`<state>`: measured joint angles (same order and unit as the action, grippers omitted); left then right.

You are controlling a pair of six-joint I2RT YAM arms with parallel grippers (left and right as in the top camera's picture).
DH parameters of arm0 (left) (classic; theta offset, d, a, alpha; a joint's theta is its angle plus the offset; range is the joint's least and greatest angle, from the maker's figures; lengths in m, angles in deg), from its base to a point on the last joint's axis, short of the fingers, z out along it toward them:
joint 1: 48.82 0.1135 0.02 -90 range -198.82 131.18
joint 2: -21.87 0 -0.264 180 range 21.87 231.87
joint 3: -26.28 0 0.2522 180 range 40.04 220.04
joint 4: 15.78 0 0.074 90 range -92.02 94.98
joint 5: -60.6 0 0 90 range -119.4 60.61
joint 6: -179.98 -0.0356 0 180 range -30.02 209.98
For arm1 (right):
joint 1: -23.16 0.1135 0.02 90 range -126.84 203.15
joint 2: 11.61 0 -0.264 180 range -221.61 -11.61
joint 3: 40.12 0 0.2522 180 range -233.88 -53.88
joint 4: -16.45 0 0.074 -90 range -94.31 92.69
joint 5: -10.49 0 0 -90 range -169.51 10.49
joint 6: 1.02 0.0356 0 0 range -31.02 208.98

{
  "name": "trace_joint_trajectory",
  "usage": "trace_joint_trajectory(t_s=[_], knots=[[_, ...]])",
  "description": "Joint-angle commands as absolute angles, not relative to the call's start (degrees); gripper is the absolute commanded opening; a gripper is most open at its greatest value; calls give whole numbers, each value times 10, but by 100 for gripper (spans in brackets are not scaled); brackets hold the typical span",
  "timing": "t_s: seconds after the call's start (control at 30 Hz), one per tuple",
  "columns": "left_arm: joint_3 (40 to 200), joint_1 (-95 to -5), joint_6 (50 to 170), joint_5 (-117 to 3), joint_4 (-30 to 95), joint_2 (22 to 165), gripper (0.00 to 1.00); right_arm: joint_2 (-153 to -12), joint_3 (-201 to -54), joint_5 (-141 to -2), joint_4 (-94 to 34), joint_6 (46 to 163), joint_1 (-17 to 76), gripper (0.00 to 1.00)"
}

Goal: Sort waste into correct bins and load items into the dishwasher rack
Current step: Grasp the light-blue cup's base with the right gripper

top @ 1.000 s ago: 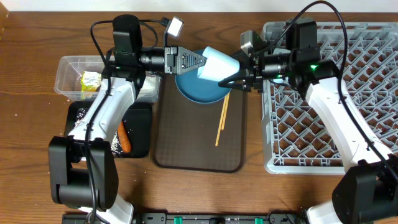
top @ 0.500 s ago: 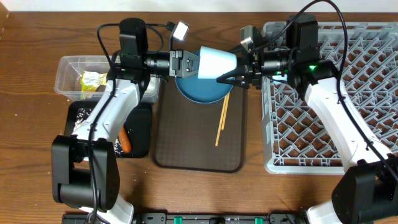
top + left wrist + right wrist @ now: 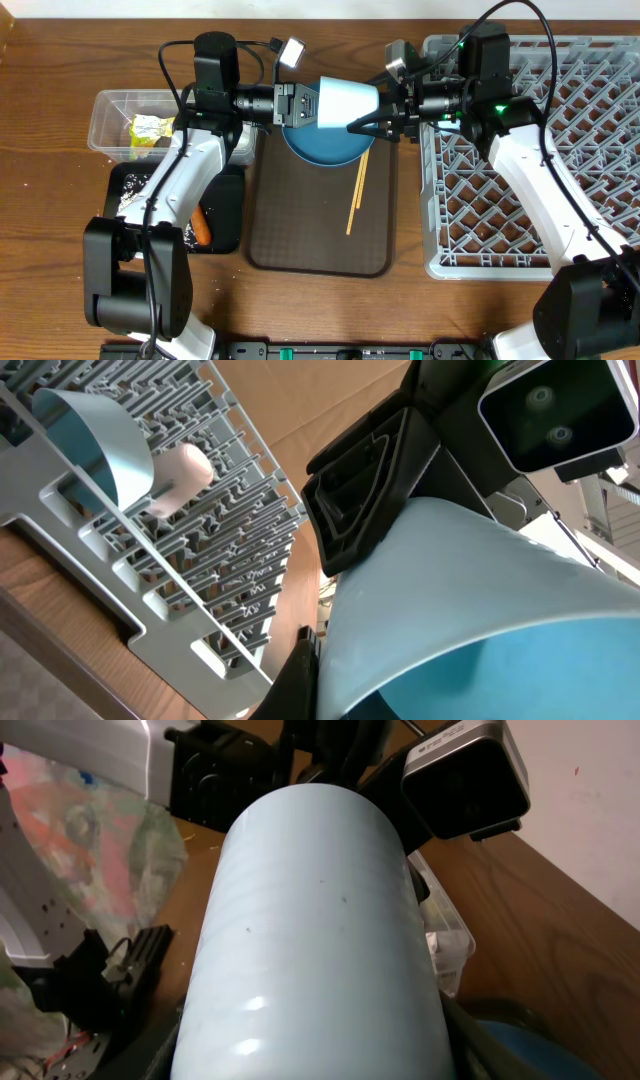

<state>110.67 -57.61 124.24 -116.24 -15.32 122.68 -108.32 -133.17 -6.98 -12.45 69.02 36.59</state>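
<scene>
Handover apparently takes shape as the light blue cup swings from a slant to level between both grippers.
Chopsticks wait on the brown serving tray, nearest; above the half-covered blue plate the left gripper is pinched shut on the cup's rim, while the right gripper flanks its base, grip unclear. Farther right, the rack holds the pink cup and bowl, unseen overhead near the right arm.
</scene>
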Motion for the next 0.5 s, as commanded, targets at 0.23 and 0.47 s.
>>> trace_joint_trajectory(t_s=[0.23,0.47], knots=[[1085,-593,1217,-1164,-150,1222,6,-1081,-1337,-58,-102,719,365,18],[1085,-593,1215,-1164,-150,1222,6,-1081,-1337,-58,-102,719,359,18]])
